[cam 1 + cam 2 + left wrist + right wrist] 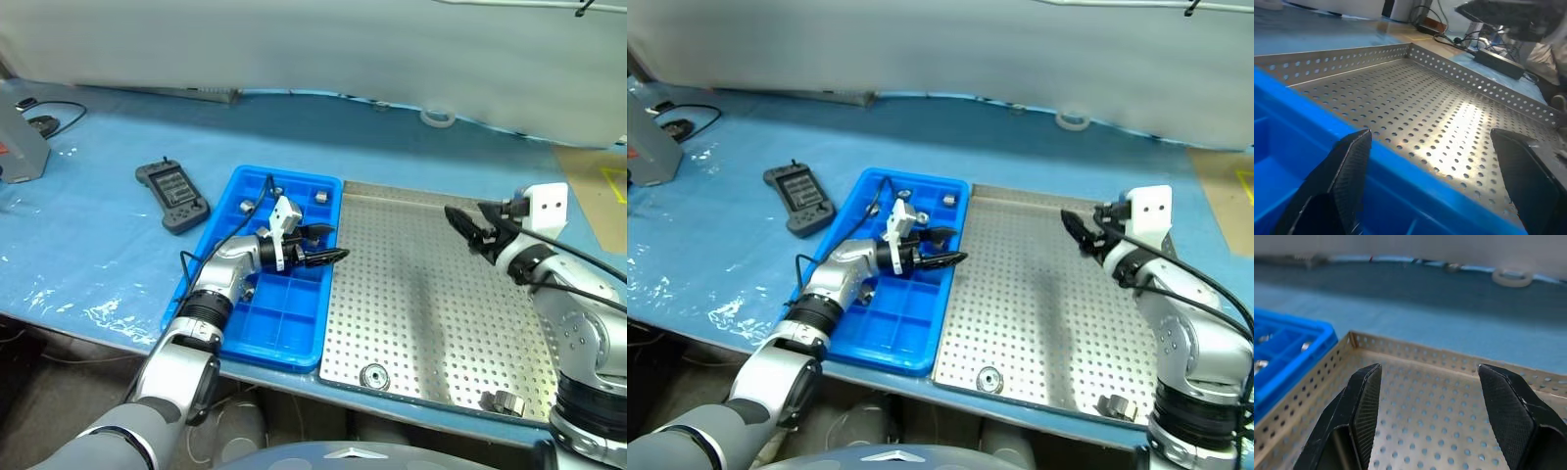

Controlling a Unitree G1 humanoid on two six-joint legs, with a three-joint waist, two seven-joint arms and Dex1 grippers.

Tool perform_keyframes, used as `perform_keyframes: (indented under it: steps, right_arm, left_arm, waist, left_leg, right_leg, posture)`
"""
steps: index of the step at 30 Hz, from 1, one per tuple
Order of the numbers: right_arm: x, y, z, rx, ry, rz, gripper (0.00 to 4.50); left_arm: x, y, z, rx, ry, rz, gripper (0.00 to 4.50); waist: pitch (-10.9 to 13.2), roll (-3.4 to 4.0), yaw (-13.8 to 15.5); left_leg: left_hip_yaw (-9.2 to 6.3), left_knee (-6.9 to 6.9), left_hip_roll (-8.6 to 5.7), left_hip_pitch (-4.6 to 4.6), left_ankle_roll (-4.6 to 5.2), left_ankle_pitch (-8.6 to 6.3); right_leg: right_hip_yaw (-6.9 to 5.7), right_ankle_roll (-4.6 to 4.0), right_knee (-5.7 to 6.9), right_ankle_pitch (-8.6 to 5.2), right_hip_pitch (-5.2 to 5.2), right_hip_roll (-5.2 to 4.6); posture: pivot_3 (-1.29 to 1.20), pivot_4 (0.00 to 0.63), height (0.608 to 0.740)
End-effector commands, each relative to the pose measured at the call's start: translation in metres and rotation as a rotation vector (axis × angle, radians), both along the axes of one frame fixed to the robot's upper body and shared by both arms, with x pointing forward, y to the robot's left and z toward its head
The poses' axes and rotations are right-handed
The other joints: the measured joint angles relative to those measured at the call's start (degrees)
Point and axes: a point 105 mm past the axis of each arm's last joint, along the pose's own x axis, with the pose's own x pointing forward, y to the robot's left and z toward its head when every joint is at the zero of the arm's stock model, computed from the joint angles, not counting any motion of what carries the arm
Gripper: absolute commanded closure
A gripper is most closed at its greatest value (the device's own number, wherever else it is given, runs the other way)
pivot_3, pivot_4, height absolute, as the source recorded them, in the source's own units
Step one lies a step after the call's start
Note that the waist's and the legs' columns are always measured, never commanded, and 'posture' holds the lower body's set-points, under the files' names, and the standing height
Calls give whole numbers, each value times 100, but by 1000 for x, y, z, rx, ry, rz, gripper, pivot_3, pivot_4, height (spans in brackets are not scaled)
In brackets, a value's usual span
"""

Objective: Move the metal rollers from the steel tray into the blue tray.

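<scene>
Near rim of steel tray: the steel tray [431, 294] lies on the table [98, 264], its perforated floor mostly bare. Two metal rollers [373, 375] rest close to its near edge, one toward the near-left part and another [502, 401] at the near-right corner, well apart from each other.
Blue tray: the blue tray [294, 343] sits just left of the steel tray, long sides touching or nearly so. Its near compartments look bare.
Left gripper: the left gripper [326, 245] hangs over the blue tray's right side, pointing toward the steel tray; its jaws stand apart with nothing between them.
Far compartments of blue tray: three rollers lie here in separate cells, one [246, 206] at the left, one [279, 190] in the far row, one [320, 195] at the right.
Right gripper: the right gripper [468, 227] is raised above the steel tray's right half, jaws apart and holding nothing.
Handheld controller: a dark handheld controller [172, 196] lies on the table left of the blue tray.
Far table: a white tape ring [438, 117] rests beyond the steel tray.
</scene>
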Motion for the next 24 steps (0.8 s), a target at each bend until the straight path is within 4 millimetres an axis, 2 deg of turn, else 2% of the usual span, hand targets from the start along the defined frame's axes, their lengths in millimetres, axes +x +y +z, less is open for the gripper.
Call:
perform_keyframes:
  steps: [1,5,8,10,13,17,21,24]
  right_arm:
    - [3,-15,11,14,-48,-102,1203]
    - [4,-5,10,36,-58,-90,1203]
    - [1,-2,8,43,-58,-91,1203]
    - [0,-5,7,37,-58,-104,1203]
    - [-5,-10,6,22,-59,-126,1203]
    - [-16,-14,6,16,-60,-153,1203]
    - [-33,-18,3,-9,-46,-188,1203]
    - [-46,-21,1,-27,-32,-201,1203]
  left_arm:
    - [-9,3,50,-94,-92,-111,429]
    - [-27,6,94,-108,-153,-251,429]
    - [-34,-6,98,-49,-132,-339,429]
    - [-43,-19,90,14,-94,-412,429]
    - [-50,-37,56,186,-38,-474,429]
    - [-48,-58,18,297,-67,-472,429]
    - [-61,-73,7,269,-56,-536,429]
    - [-76,-74,1,268,-69,-599,429]
  waist:
    - [5,-4,-26]
    - [7,-5,-80]
    - [6,-4,-62]
    - [6,-4,-59]
    - [6,-4,-78]
    - [6,-4,-111]
    - [6,-4,-194]
    - [5,-4,-290]
  left_leg:
    - [0,-5,4,4,-4,2]
    - [0,-45,19,0,-57,36]
    - [8,-68,27,2,-49,53]
    - [15,-71,40,0,-48,53]
    - [37,-71,39,0,-47,52]
    - [60,-70,42,4,-42,47]
    - [72,-67,58,12,-61,39]
    - [86,-66,60,19,-61,38]
  right_leg:
    - [1,0,1,0,0,0]
    - [0,2,12,3,-36,13]
    - [0,4,35,4,-51,43]
    - [0,3,32,4,-41,51]
    - [0,2,7,3,-33,53]
    - [5,3,-1,4,-35,51]
    - [10,4,0,3,-34,53]
    - [17,3,-2,3,-36,54]
  posture:
    - [-274,150,740]
    - [-279,150,740]
    - [-290,150,740]
    - [-304,150,740]
    - [-342,150,740]
    - [-397,150,740]
    - [-449,150,740]
    - [-486,150,740]
